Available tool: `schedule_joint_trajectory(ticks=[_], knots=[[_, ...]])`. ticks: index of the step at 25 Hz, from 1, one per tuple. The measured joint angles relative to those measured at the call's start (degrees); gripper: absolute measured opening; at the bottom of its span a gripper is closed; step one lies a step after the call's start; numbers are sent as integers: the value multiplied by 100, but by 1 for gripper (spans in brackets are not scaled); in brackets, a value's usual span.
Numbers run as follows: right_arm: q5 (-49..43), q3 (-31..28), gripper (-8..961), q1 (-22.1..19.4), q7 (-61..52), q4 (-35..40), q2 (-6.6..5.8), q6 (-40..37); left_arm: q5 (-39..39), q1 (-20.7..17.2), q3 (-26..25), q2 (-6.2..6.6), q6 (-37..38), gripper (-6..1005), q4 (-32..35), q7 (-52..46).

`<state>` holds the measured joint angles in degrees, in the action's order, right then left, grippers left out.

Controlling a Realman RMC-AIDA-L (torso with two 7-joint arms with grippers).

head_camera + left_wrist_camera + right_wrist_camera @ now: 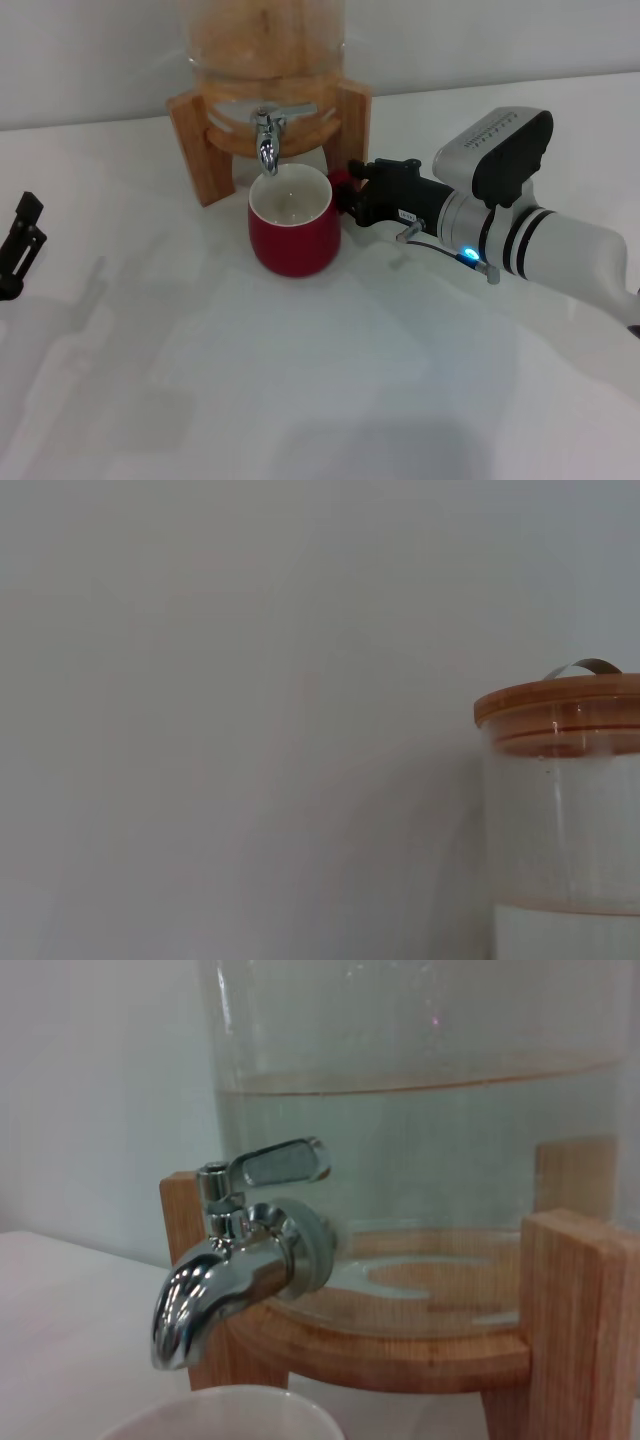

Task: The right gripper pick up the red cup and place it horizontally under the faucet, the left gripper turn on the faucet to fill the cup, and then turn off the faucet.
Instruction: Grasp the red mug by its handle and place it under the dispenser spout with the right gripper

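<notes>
The red cup [293, 232] stands upright on the white table, its white inside open directly below the faucet [267, 141]. My right gripper [349, 190] reaches in from the right and is shut on the cup's small red handle. In the right wrist view the chrome faucet [228, 1282] fills the middle, its lever handle [279, 1161] lying flat on top, and the cup's white rim [221, 1415] shows just beneath the spout. No water runs from the spout. My left gripper [20, 246] is parked at the far left edge of the table.
The faucet is set in a glass dispenser [268, 40] on a wooden stand [196, 140] at the back of the table. The left wrist view shows the dispenser's wooden lid [558, 704] against a plain wall.
</notes>
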<state>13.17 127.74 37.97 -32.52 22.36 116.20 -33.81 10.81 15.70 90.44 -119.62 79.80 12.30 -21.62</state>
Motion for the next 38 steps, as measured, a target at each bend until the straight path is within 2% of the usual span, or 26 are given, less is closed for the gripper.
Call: schedule_joint_trajectory(ticks=[7,38], knots=[[-4,8,362,0,0,-4,0,9,0,-7,0,0,0,772,0,0],[-51,102,362,-276,-71,46,-33,-31,0,12,9,17,-26,772,0,9]])
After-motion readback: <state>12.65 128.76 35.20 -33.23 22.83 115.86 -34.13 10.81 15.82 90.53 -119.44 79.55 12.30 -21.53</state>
